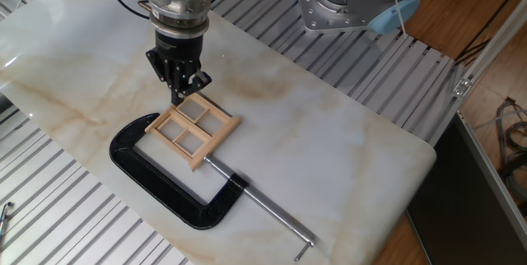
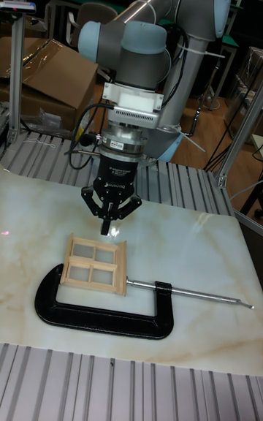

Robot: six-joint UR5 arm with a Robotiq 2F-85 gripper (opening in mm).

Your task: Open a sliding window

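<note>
The sliding window is a small light wooden frame with four panes, lying flat on the marble slab; it also shows in the tall fixed view. A black C-clamp pinches it between its left jaw and its screw tip. My gripper points straight down well above the window's far edge, near its far-left corner. The fingers are pressed together with nothing between them. In the tall fixed view my gripper hangs well over the frame's top rail.
The C-clamp has a long screw running toward the slab's front right. The marble slab ends at a rounded edge on the right, with ribbed metal table around it. The arm's base stands behind.
</note>
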